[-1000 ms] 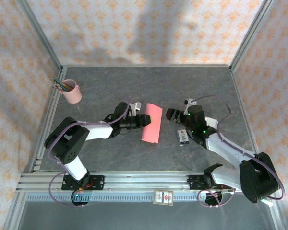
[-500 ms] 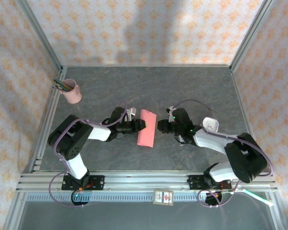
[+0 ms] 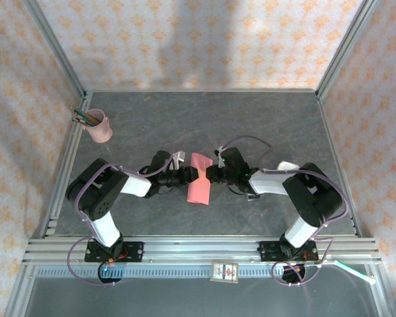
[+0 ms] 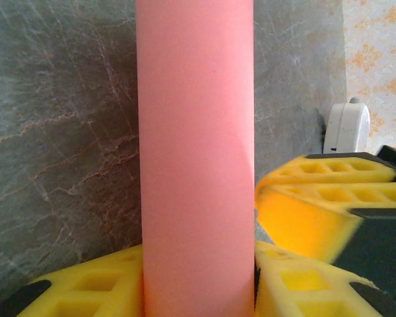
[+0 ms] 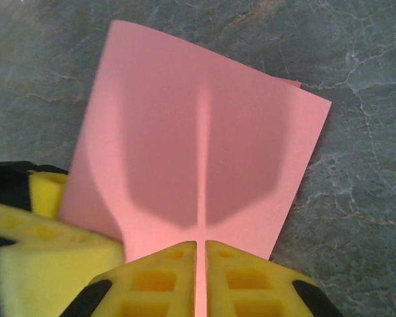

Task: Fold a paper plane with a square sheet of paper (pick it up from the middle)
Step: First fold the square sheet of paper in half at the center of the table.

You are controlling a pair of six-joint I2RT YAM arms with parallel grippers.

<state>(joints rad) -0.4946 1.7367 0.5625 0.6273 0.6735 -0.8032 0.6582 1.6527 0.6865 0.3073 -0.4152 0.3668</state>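
**Hand state.** The right hand (image 5: pixel 201 274) is closed. Its two yellow pads (image 5: pixel 165 271) meet at the bottom centre of the right wrist view, with only a thin pink strip of the square sheet of paper (image 5: pixel 198 152) showing between them. A strip of light between the shadows of the two fingers runs up the sheet toward the top of the frame. The left hand (image 4: pixel 198 290) is clamped on the same sheet. Its pads (image 4: pixel 86 290) press against both sides of a bowed pink column that rises through the centre of the left wrist view.

**Location of the sheet.** In the top view the sheet lies just below frame centre, on the grey worktop (image 3: pixel 264 119). The two hands close on it from the left and right and nearly touch each other. The lower part of the sheet extends past them toward the bottom of the frame.

**Step in hand.** This appears to be the first centre fold. The sheet is bent double but not pressed flat, and no pointed nose has been formed. The task is judged to be at an early stage.

**Next move.**
1. Bring the two halves edge to edge.
2. Press the fold down against the worktop to set a sharp crease.
3. Hold one grip fixed while the other slides, because thin paper will skew or tear if both hands pull.
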